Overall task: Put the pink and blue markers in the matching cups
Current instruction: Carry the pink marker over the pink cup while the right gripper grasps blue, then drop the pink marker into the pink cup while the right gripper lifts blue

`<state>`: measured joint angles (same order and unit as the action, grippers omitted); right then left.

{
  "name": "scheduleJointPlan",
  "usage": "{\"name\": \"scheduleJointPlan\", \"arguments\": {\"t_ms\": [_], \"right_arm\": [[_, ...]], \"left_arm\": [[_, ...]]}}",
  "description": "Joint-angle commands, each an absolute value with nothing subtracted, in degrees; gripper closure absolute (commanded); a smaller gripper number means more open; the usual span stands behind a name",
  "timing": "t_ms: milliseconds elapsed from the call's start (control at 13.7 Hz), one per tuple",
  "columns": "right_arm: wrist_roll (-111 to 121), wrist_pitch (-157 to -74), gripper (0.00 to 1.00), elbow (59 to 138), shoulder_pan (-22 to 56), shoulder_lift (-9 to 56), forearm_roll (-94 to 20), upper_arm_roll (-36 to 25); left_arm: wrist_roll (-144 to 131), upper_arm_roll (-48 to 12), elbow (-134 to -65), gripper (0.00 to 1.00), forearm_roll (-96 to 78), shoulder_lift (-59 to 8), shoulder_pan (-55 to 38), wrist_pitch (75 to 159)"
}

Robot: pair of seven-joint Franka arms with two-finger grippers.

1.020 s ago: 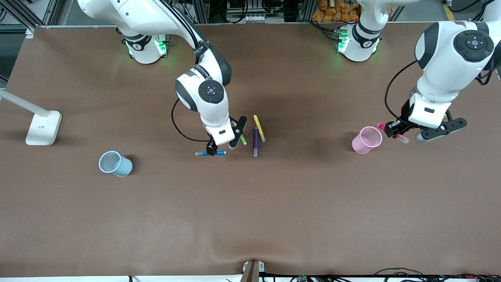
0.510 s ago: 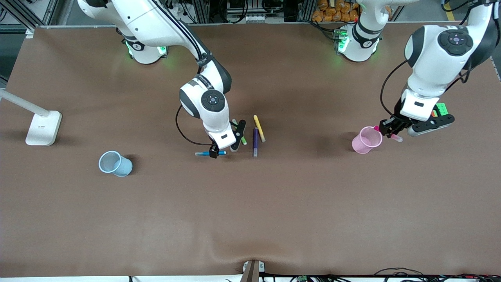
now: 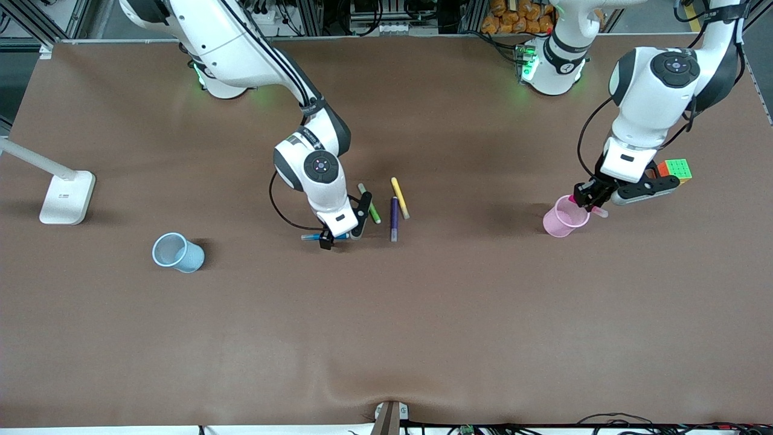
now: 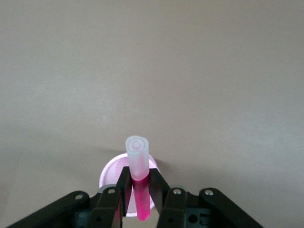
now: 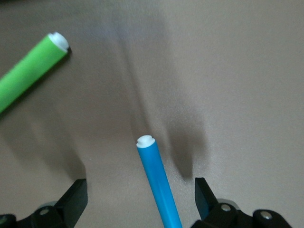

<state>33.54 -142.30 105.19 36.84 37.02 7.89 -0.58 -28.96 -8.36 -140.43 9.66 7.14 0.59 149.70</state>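
Left wrist view showed the left tool [image 4: 141,197] gripping the pink marker [image 4: 138,178] over the pink cup [image 4: 110,172]; the right tool [image 5: 140,199], wide, straddled the blue marker [image 5: 156,183].

White arms [image 3: 649,103], black joints, black cables

Pink marker [image 4: 139,183] over pink cup [image 4: 110,173] — tilted

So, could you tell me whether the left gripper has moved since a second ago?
Yes. The left gripper, shut on the pink marker, has moved toward the pink cup and is now over its rim; earlier it was beside the cup.
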Motion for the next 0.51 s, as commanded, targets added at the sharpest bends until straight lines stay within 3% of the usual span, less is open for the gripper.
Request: {"name": "scheduleJointPlan", "arguments": {"t_ms": [0,219,291,364,437], "right_arm": [[34.28,-144.40,0.00,105.64,36.12,38.14,8.96,0.09],[34.89,-144.58,0.00,105.47,36.12,38.41,9.58,0.09],[35.94,-144.67,0.06,105.29,36.12,38.58,9.58,0.09],[36.56,-144.75,0.25,105.21,36.04,38.58,9.58,0.00],[36.65,-144.67,0.51,105.21,36.04,38.58,9.58,-0.09]], "left_arm": [[-28.74,-8.88,-144.13,1.00,11.86,8.62,2.64,153.80],[-28.74,-8.96,-144.67,1.00,11.86,7.39,2.64,155.30],[-28.83,-8.88,-144.84,1.00,11.78,7.03,2.64,155.91],[-28.83,-8.88,-145.02,1.00,11.86,6.60,2.64,156.53],[-28.83,-8.88,-145.02,1.00,11.78,5.81,2.64,156.62]]}}
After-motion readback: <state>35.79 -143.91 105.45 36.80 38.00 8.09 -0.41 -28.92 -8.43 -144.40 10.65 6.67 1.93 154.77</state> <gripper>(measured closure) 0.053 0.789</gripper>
